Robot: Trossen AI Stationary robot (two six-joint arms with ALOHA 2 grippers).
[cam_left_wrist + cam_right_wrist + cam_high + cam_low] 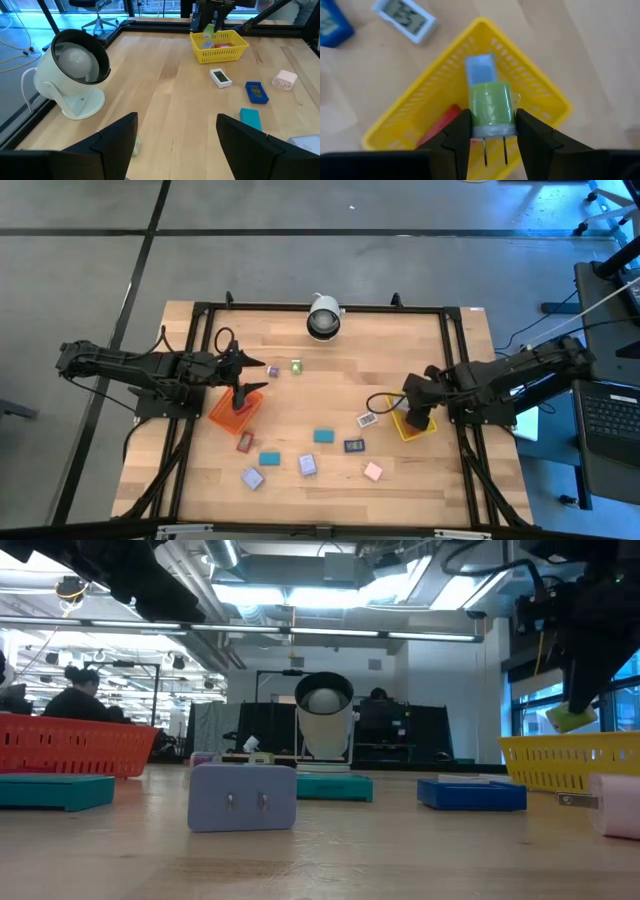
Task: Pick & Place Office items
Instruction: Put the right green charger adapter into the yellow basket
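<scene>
Right wrist view: my right gripper point(493, 131) clamps a green plug-in block point(491, 109) between its fingers point(456, 134), prongs showing, held just above the yellow tray point(542, 95) at the table's right — a red item point(445, 120) lies inside. My left gripper point(175, 145) hangs open over the orange tray point(222, 412), far left — other office items point(322, 436) scattered near the front.
</scene>
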